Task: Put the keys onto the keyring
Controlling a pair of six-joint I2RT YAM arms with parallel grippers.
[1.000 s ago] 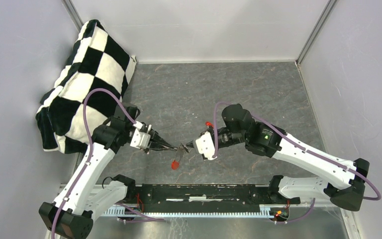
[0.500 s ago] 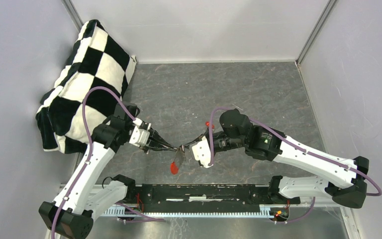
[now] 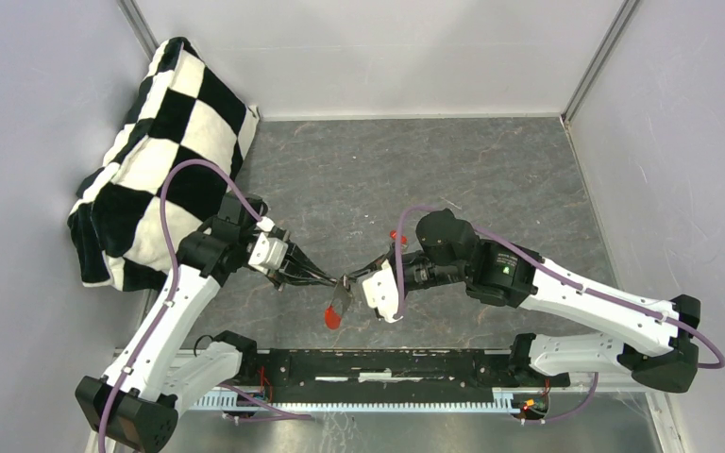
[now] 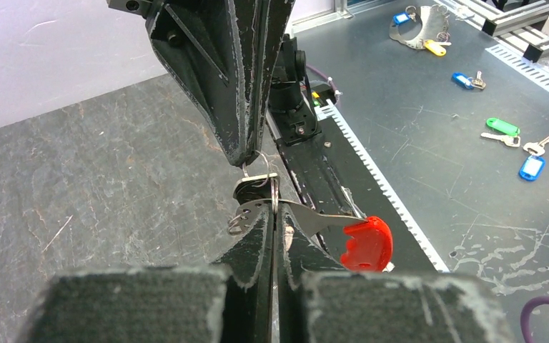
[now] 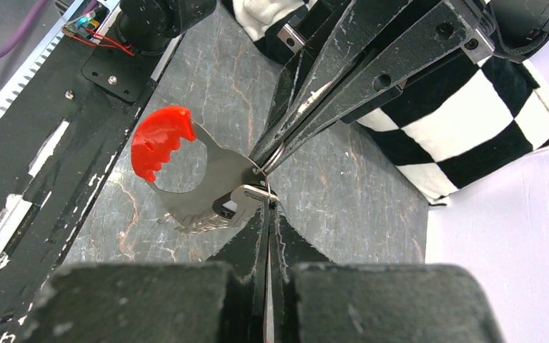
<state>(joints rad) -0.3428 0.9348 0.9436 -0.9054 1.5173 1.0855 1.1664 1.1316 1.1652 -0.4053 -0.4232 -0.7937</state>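
Two arms worked over the grey mat, and every place here is given from the one black mounting rail that joined their bases.

Just beyond the middle of the rail, the two grippers met tip to tip above the mat. The left gripper was fully closed, with the thin wire edge of the keyring running into the slit between its fingers. There was one keyring: a wire loop carrying a flat grey curved plate with a red toothed end. It hung off the mat, with the red end dipping toward the rail.

The right gripper was also pressed fully closed, its tips against the same cluster. I could not tell whether it pinched the wire loop or the key. One small silver key showed at those tips, its notched blade lying under the grey plate; its head colour was hidden.

One tiny red object lay on the mat farther beyond the rail, just beside the right wrist. It was too small to identify.

One black-and-white checked cushion sat well beyond the rail's left end. On the metal surface on the rail's near side lay five coloured key tags: three blue, one yellow, one green.
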